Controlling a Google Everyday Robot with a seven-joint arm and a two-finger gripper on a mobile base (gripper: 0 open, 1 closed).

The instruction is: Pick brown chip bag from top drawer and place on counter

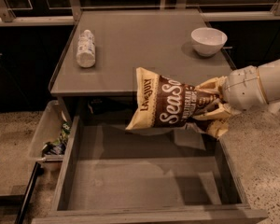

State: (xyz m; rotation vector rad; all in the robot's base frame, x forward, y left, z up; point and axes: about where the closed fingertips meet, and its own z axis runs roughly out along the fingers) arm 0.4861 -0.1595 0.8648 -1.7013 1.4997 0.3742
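STATE: gripper [220,107] clamped on crumpled end of brown chip bag [172,104], off counter [140,45] front-right | STEP: raise over counter edge, set flat mid-counter

Speckled stone floor [266,167], dark cabinets [18,69] behind, clear plastic bin [44,134] at left, gripper [218,107] at right.

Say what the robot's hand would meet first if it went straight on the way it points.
Pointing left, the hand meets only the brown chip bag it grips; beyond, the way along the counter edge looks free, though depth is unclear.
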